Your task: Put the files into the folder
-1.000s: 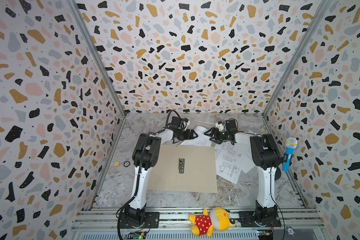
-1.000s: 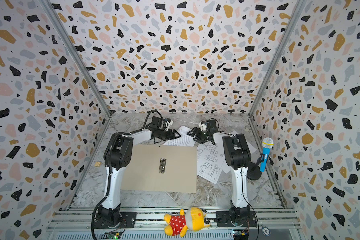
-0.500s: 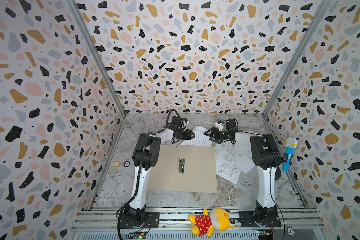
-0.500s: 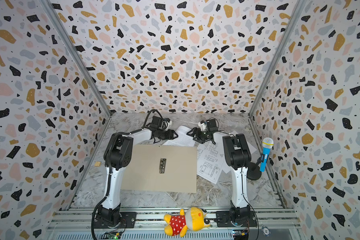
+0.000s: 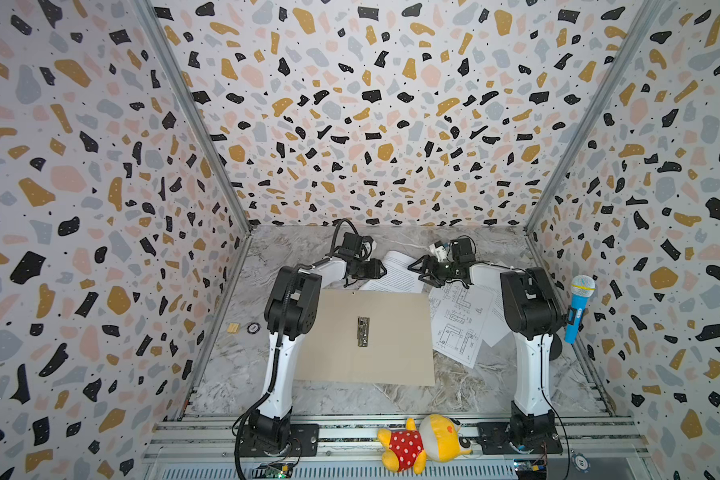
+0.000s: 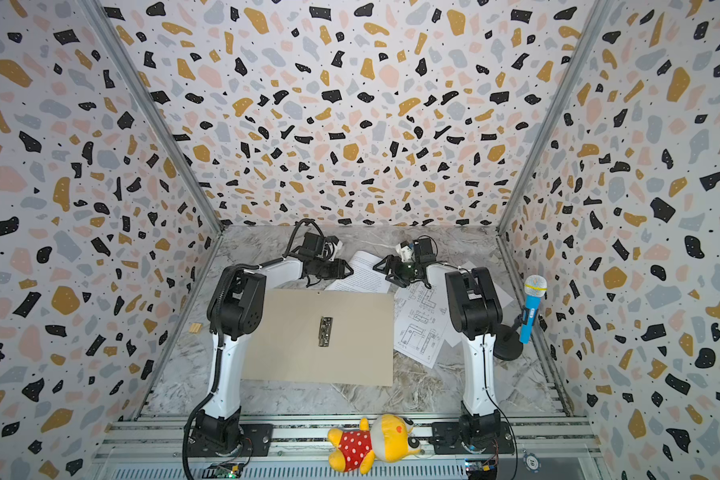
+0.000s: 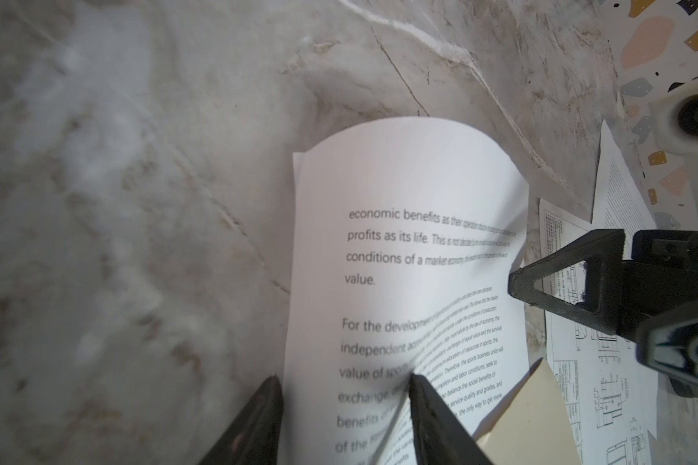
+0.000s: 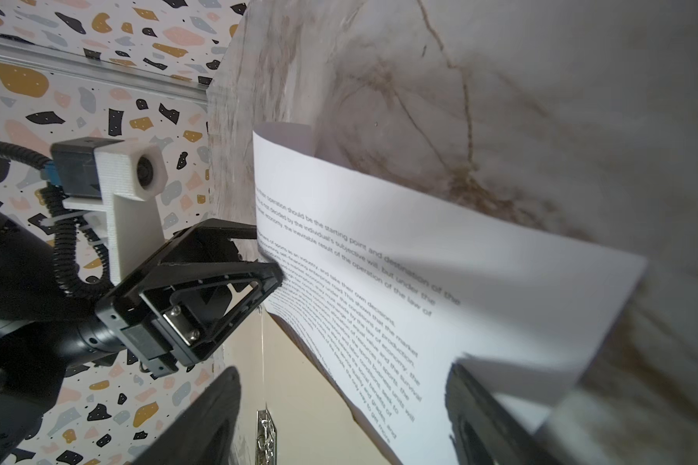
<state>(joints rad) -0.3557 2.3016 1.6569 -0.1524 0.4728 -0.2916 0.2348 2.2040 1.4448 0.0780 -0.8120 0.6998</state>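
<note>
**Paper edge between left fingers, no clamp yet**

Text sheet [image 5: 395, 270] stands bowed off the tabletop [image 5: 233, 374] at the far edge of the folder [image 5: 371, 365]. The folder lies open and flat, clip [image 5: 363, 331] up, ready to receive. Your left pincer [image 7: 344, 378] is partly open and straddles one side edge. A gap shows, so nothing is gripped. Your right pincer [image 8: 345, 374] gapes wide at the opposite edge and holds nothing; it is likely propping the bow so the left can bite. Drawing sheet [image 5: 458, 324] lies right of the folder, outside it.
</note>
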